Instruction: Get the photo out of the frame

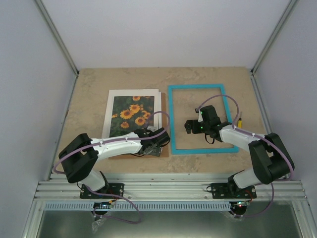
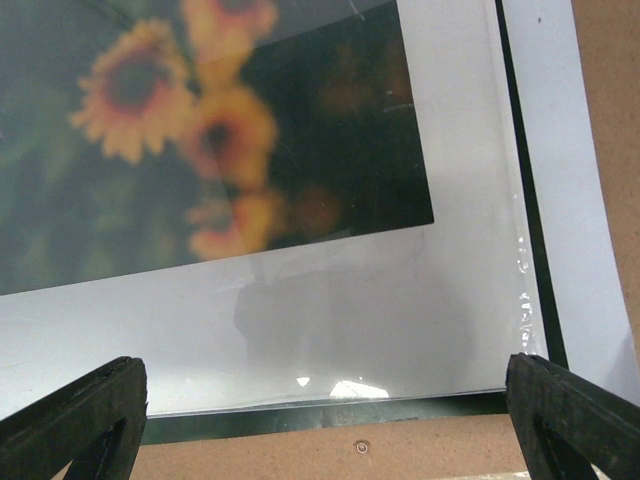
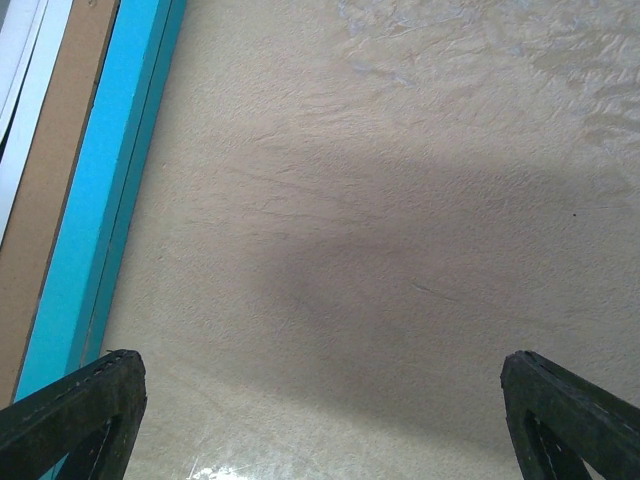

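Observation:
The photo [image 1: 131, 115] of orange-yellow blooms lies flat at the left centre, surrounded by a white mat sheet [image 1: 111, 106]. This stack rests on the brown fibreboard back [image 1: 164, 149]. In the left wrist view the photo [image 2: 200, 130] is blurred under a glossy sheet, with the fibreboard [image 2: 330, 450] along the bottom. The turquoise frame [image 1: 171, 119] lies on the table to the right, with bare table inside it. My left gripper [image 1: 156, 144] [image 2: 325, 400] is open over the stack's near right corner. My right gripper [image 1: 191, 126] [image 3: 325, 400] is open above the table inside the frame, and the frame's left bar [image 3: 100, 200] shows beside it.
A second white sheet edge [image 2: 560, 200] sticks out on the right of the stack. A small yellow object [image 1: 239, 120] lies just outside the frame's right bar. White walls enclose the beige tabletop [image 1: 89, 84] on three sides.

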Controlling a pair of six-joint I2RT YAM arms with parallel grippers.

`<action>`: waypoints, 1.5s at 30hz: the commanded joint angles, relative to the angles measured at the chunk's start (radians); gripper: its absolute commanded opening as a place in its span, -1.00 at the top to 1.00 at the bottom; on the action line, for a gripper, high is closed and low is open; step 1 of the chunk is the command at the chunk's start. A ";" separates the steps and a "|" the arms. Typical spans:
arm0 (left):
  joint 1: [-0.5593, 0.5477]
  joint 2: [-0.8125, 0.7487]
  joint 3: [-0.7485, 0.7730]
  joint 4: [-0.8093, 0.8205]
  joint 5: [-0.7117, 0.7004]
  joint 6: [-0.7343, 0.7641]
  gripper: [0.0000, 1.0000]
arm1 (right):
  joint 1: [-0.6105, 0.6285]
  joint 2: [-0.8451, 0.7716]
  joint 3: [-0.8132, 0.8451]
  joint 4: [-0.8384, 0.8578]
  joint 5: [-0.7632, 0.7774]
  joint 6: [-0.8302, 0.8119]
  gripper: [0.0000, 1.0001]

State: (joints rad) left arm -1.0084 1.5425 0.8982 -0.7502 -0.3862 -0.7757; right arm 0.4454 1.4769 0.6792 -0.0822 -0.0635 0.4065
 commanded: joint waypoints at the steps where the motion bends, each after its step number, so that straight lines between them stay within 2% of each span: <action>1: 0.004 -0.025 0.018 0.037 0.026 -0.004 -0.99 | -0.005 0.009 0.003 0.020 -0.011 -0.008 -0.95; 13: 0.053 0.066 0.042 0.151 0.065 0.032 -0.99 | -0.005 0.008 0.002 0.021 -0.026 -0.008 -0.95; 25: 0.074 0.138 0.035 0.151 0.041 0.035 -1.00 | -0.005 0.011 0.003 0.019 -0.034 -0.012 -0.95; 33: 0.093 0.117 0.022 0.089 -0.031 0.020 -0.99 | -0.004 0.013 0.005 0.018 -0.032 -0.013 -0.95; 45: 0.192 0.054 -0.053 0.092 -0.043 0.029 -0.99 | -0.005 0.015 0.006 0.016 -0.032 -0.014 -0.95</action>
State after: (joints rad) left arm -0.8520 1.6230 0.8768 -0.6292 -0.4038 -0.7536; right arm 0.4454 1.4826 0.6792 -0.0822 -0.0937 0.4042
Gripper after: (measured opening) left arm 0.996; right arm 0.976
